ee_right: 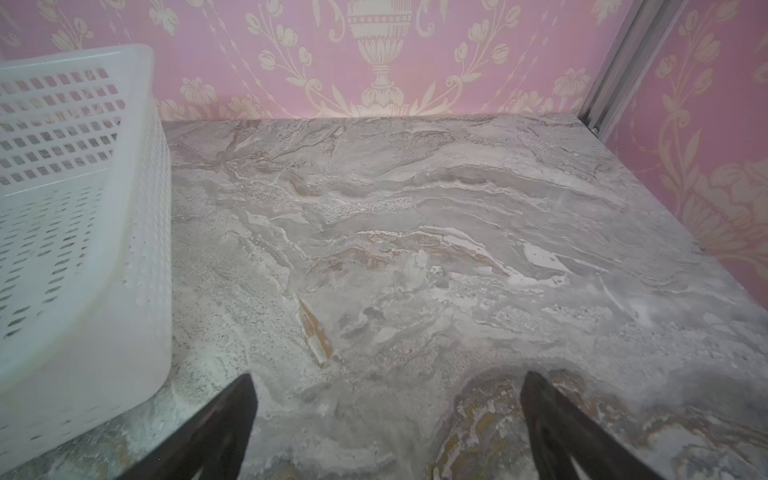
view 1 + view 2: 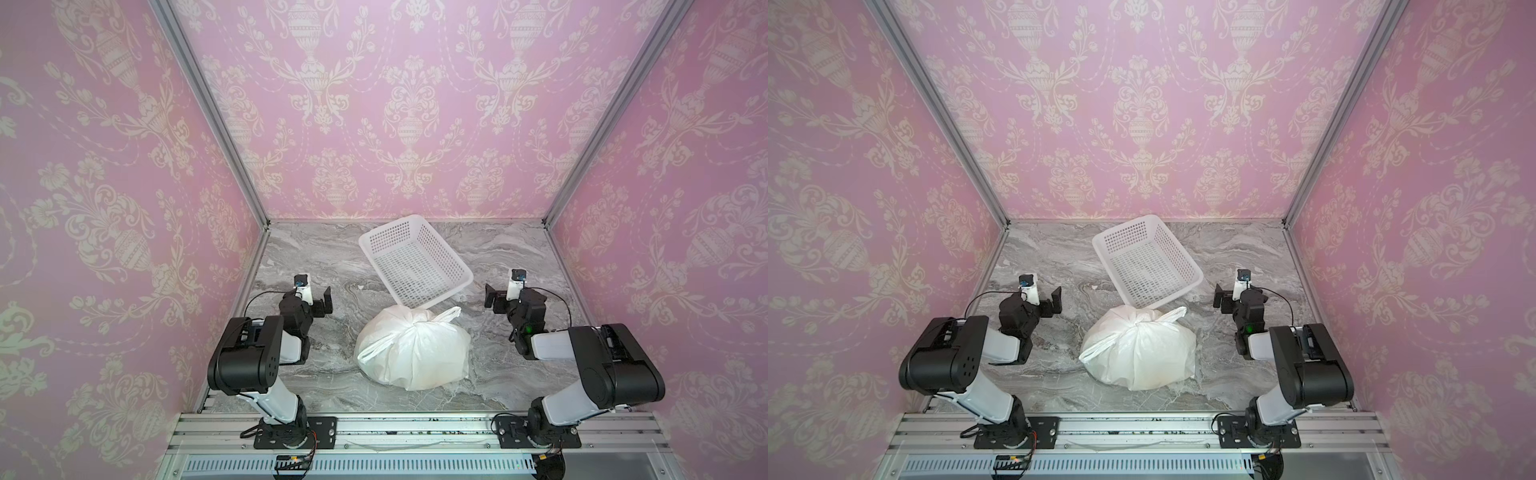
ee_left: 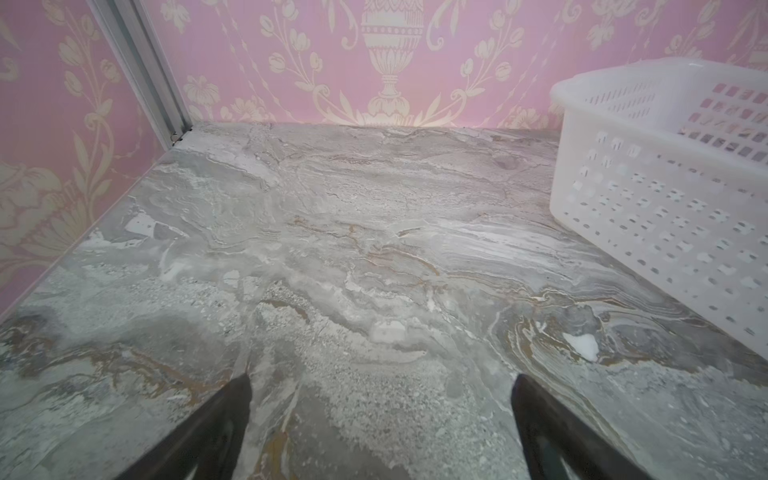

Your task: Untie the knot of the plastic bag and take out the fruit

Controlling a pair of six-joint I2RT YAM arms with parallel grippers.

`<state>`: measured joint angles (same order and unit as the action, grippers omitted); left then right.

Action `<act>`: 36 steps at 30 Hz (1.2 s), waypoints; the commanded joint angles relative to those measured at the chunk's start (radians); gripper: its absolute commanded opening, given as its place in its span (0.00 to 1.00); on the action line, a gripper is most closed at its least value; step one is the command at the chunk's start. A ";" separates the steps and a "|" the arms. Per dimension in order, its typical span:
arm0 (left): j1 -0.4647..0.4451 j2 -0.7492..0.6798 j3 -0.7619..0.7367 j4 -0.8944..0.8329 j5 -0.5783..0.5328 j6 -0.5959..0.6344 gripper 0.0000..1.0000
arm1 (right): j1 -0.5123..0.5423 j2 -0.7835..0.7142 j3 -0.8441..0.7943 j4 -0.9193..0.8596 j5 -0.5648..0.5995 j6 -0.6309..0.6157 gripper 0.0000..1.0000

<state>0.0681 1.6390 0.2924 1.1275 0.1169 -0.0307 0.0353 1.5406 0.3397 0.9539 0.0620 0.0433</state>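
The white plastic bag (image 2: 415, 357) (image 2: 1144, 353) lies tied and bulging on the grey marble table, near the front middle in both top views. Its knot (image 2: 419, 329) (image 2: 1138, 321) sits on top toward the back, with one handle loop (image 2: 448, 316) sticking out right and another (image 2: 374, 351) hanging left. The fruit is hidden inside the bag. My left gripper (image 2: 322, 302) (image 2: 1054, 302) (image 3: 382, 378) hovers open left of the bag, holding nothing. My right gripper (image 2: 493, 299) (image 2: 1221, 299) (image 1: 389, 376) hovers open on the bag's right, also holding nothing. Neither wrist view shows the bag.
A white perforated basket (image 2: 388, 227) (image 2: 1124, 225) (image 3: 665, 208) (image 1: 145, 257) stands empty just behind the bag, turned at an angle, its near corner almost touching the knot. Pink patterned walls close in the left, right and back. An aluminium rail (image 2: 415, 432) carrying both arm bases runs along the front.
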 commanded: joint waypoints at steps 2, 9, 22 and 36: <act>0.002 0.012 -0.044 0.104 -0.250 -0.065 0.99 | 0.008 -0.002 0.009 0.012 -0.009 -0.028 1.00; 0.002 0.035 -0.091 0.222 -0.306 -0.081 0.99 | 0.008 0.001 0.015 0.005 -0.010 -0.025 1.00; -0.056 -0.068 0.076 -0.196 -0.190 0.036 0.99 | -0.001 -0.002 0.020 -0.004 -0.033 -0.023 1.00; -0.066 -0.541 0.247 -0.770 0.135 -0.267 0.99 | 0.120 -0.441 0.203 -0.747 0.322 0.294 1.00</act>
<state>0.0006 1.1198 0.5041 0.4774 -0.0105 -0.2462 0.1532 1.1706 0.4252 0.5709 0.3321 0.1490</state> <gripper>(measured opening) 0.993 0.998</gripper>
